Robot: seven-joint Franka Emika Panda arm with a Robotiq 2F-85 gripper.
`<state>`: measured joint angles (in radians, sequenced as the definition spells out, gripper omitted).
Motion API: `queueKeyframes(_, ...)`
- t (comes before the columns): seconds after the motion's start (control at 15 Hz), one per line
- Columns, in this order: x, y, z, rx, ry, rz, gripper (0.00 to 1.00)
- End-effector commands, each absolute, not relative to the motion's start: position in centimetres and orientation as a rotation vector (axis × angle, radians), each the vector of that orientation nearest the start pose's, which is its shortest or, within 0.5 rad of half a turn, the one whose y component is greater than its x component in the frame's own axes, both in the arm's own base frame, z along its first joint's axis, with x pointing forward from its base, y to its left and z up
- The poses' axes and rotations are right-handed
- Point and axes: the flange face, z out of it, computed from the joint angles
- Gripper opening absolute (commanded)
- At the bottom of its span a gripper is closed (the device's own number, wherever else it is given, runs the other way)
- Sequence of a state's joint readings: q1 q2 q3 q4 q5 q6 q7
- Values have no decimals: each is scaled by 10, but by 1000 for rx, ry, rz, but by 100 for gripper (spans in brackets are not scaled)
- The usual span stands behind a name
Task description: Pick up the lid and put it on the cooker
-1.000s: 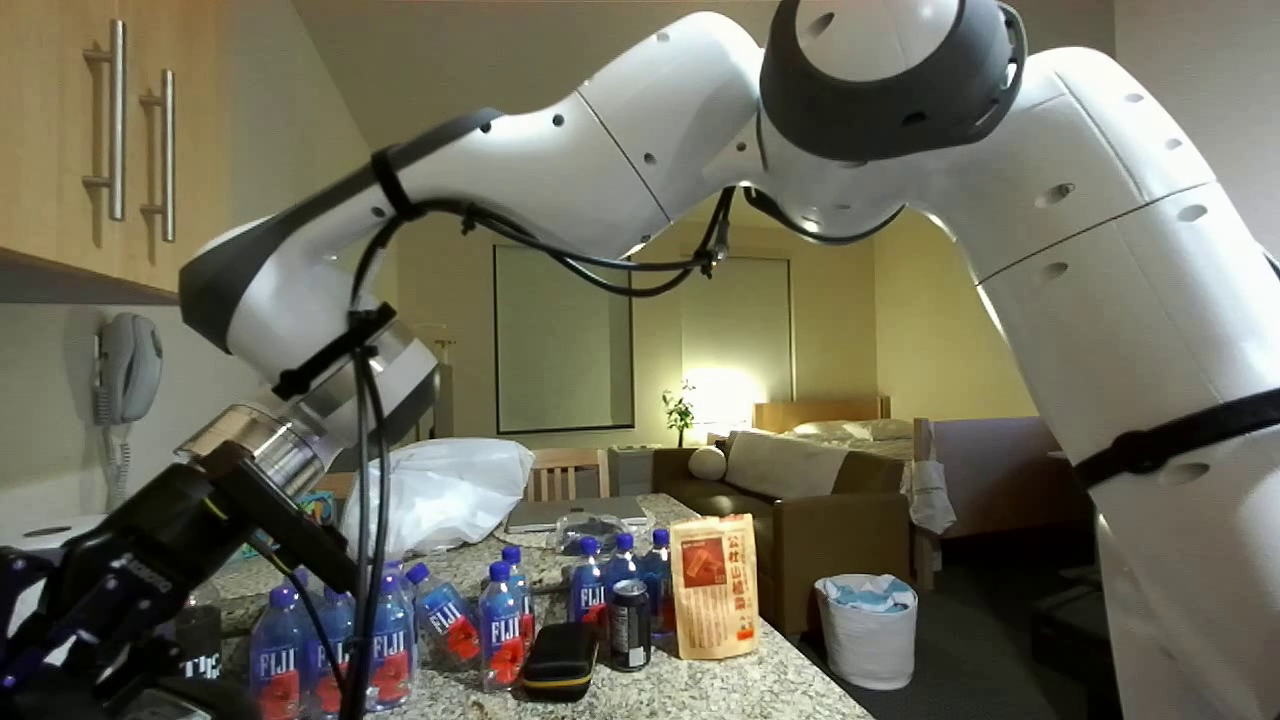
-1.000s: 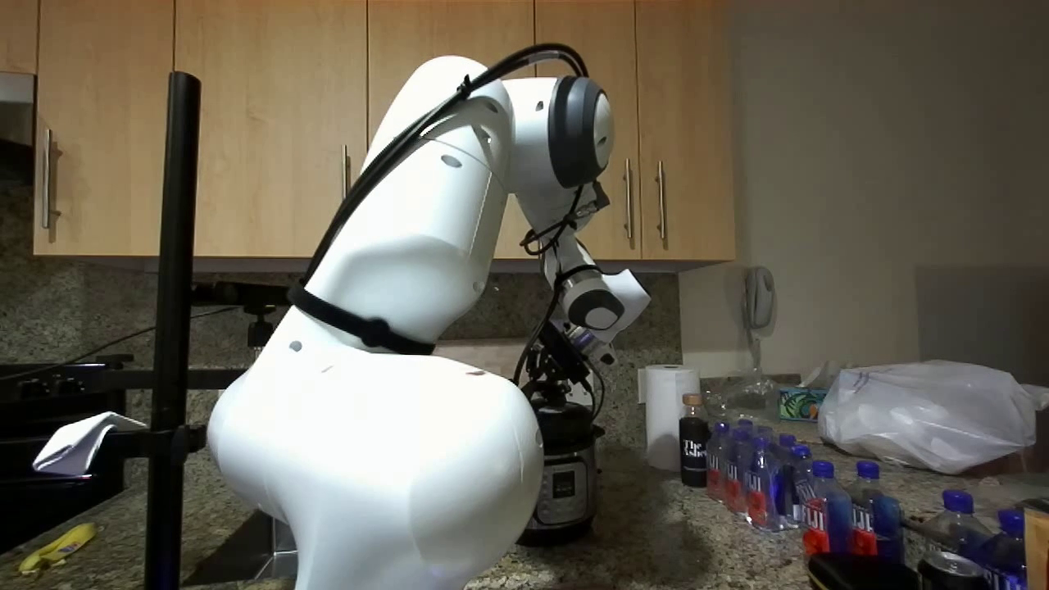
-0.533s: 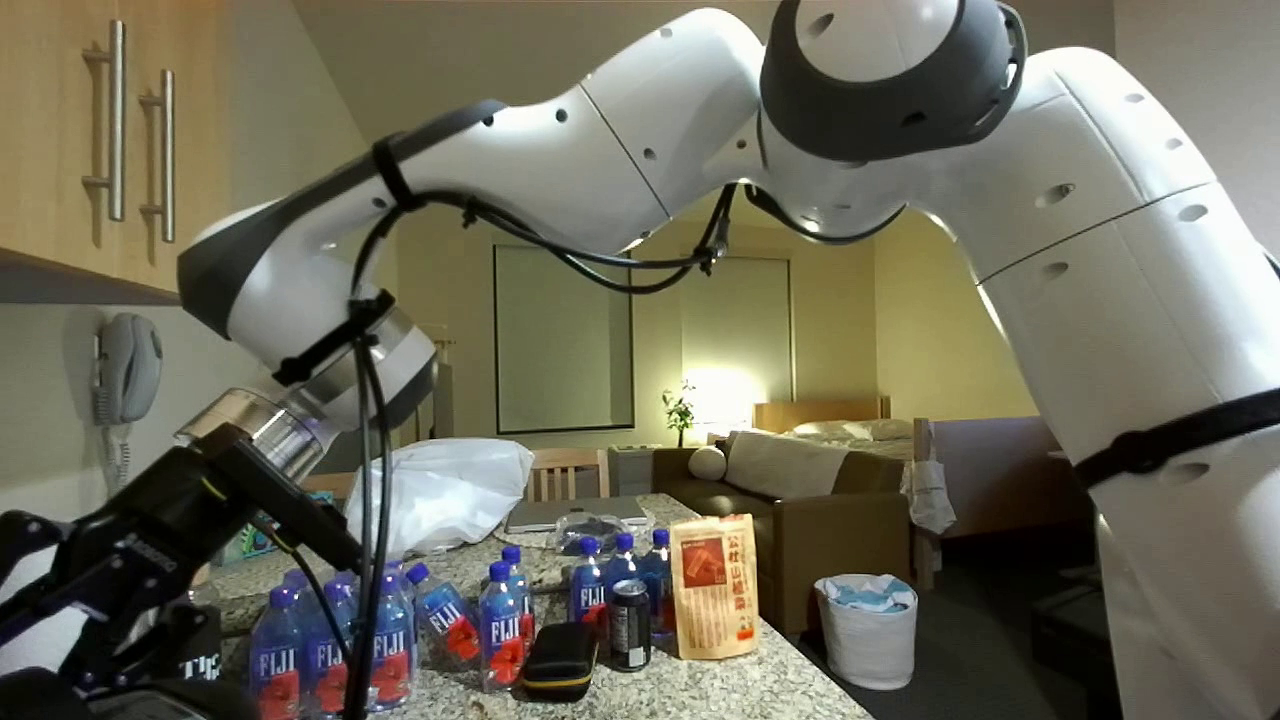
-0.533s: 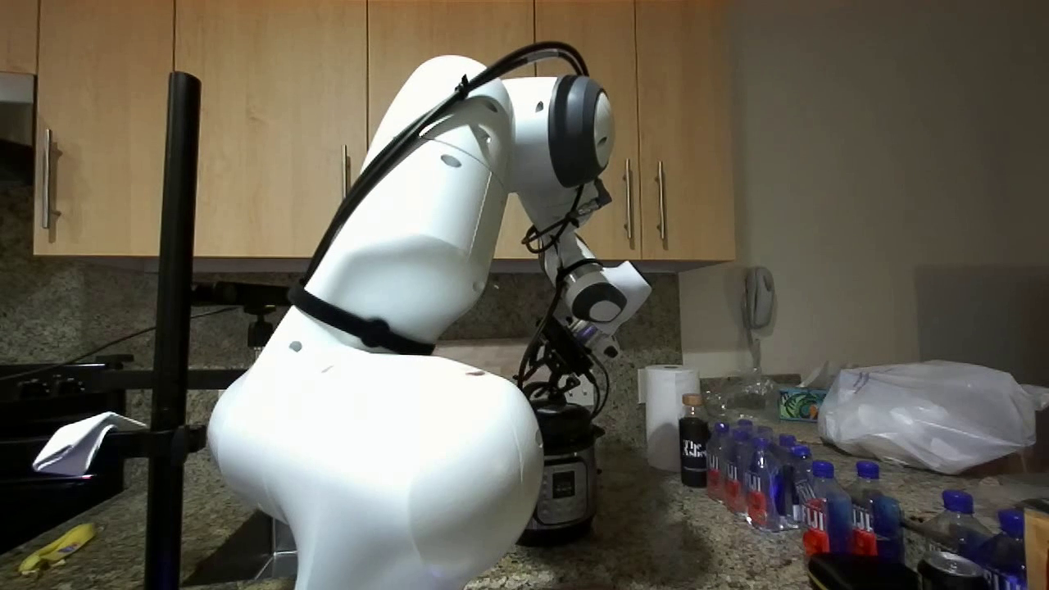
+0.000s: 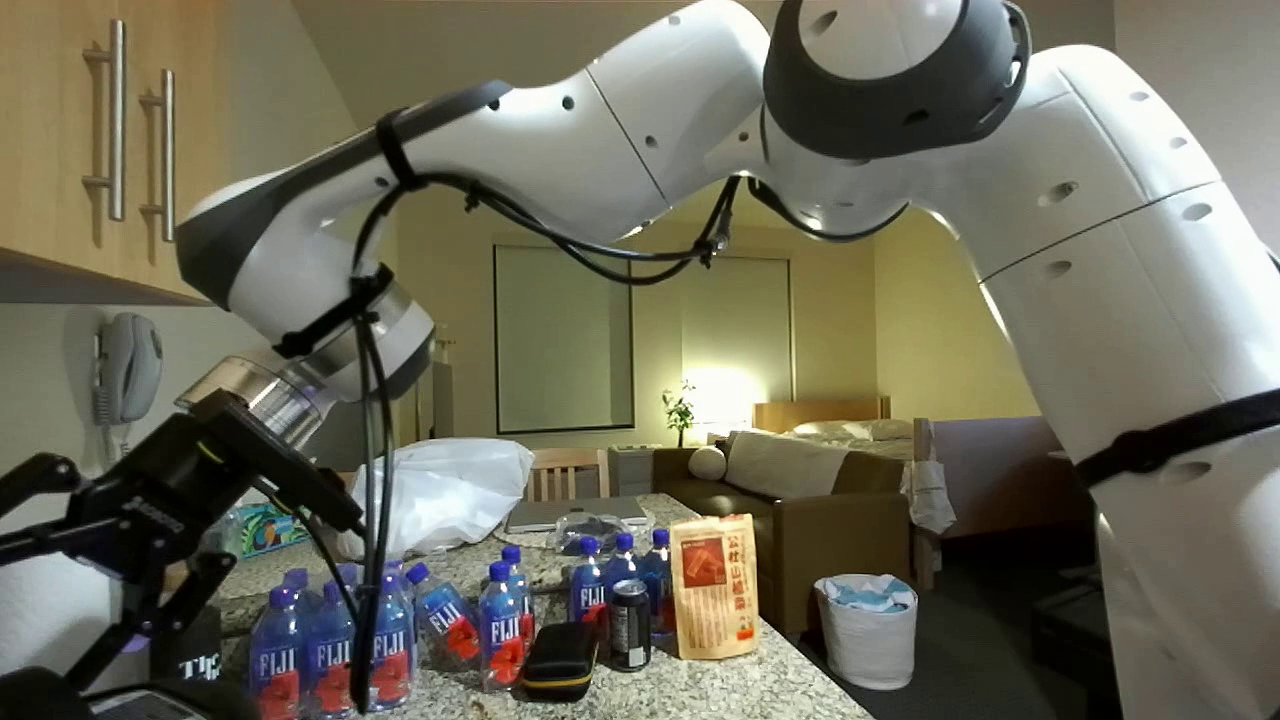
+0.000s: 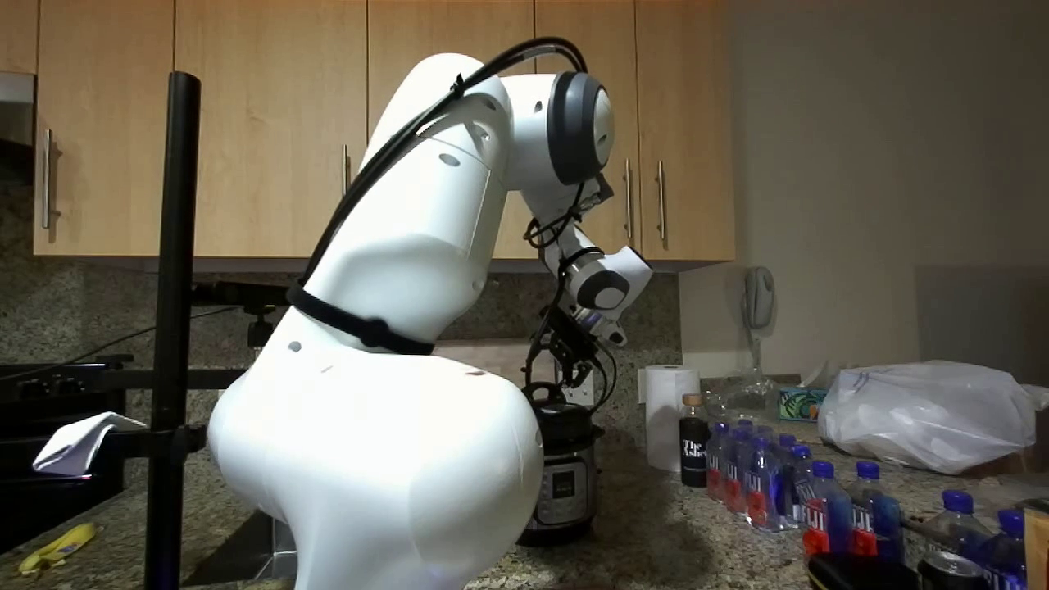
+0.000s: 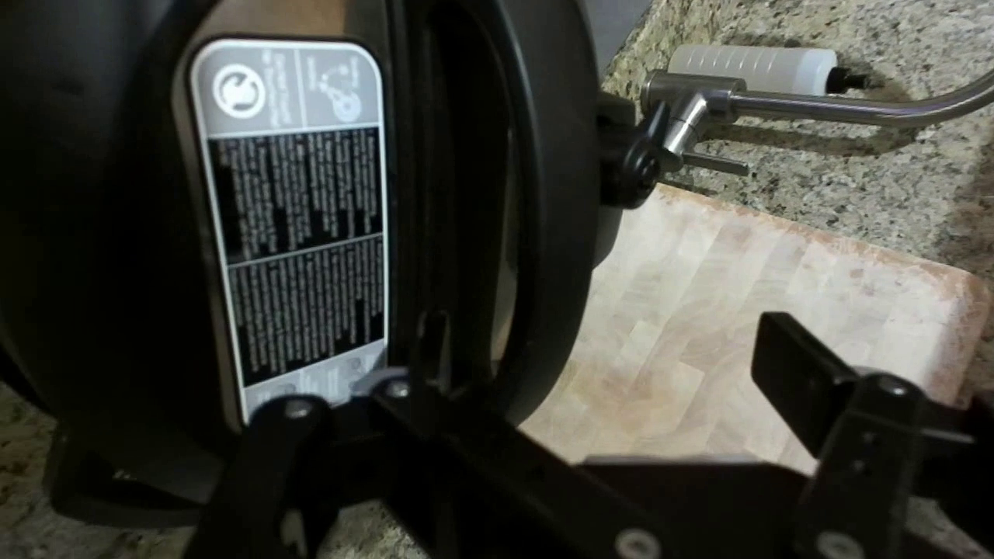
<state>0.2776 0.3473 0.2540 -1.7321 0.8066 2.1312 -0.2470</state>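
Observation:
The glossy black lid (image 6: 564, 422) sits on top of the silver-and-black cooker (image 6: 565, 492) in an exterior view. Its looped handle (image 6: 541, 393) stands up from it. From the wrist, the lid (image 7: 101, 233) fills the left side, with a printed label and the curved black handle (image 7: 555, 194). My gripper (image 7: 609, 361) has its fingers (image 7: 804, 380) spread wide, with nothing held. One finger overlaps the lid's handle area in that picture; the other lies over the cutting board. In an exterior view the gripper (image 6: 572, 378) hangs above and beside the handle, apart from it.
A paper-towel roll (image 6: 670, 418) and a dark bottle (image 6: 693, 447) stand right of the cooker, then several water bottles (image 6: 764, 492). Cabinets (image 6: 451, 172) hang overhead. A faucet (image 7: 839, 109) and a wooden cutting board (image 7: 691, 326) show in the wrist view.
My gripper has opened and risen away from the lid's handle, which now shows in full view. The lid has stayed on the cooker.

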Motion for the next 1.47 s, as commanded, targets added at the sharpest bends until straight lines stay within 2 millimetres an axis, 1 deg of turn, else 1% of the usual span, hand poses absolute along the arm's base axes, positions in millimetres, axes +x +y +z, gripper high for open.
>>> queueKeyframes(0.0, 561, 334, 424, -2402, -328, 40, 100)
queueKeyframes(0.13, 561, 325, 435, -2456, -304, -24, 100)
queueKeyframes(0.27, 563, 310, 449, -2525, -265, -112, 100)
queueKeyframes(0.33, 550, 273, 449, -2562, -233, -150, 100)
queueKeyframes(0.47, 546, 236, 453, -2626, -155, -222, 100)
queueKeyframes(0.67, 534, 163, 450, -2707, -1, -290, 100)
queueKeyframes(0.87, 511, 88, 441, -2764, 148, -286, 100)
queueKeyframes(1.0, 490, 39, 429, -2832, 236, -275, 100)
queueKeyframes(1.07, 476, 20, 423, -2884, 260, -279, 100)
queueKeyframes(1.2, 454, -9, 416, -2965, 279, -262, 100)
queueKeyframes(1.27, 443, -20, 414, -2999, 273, -252, 100)
queueKeyframes(1.4, 423, -33, 414, -3036, 239, -250, 100)
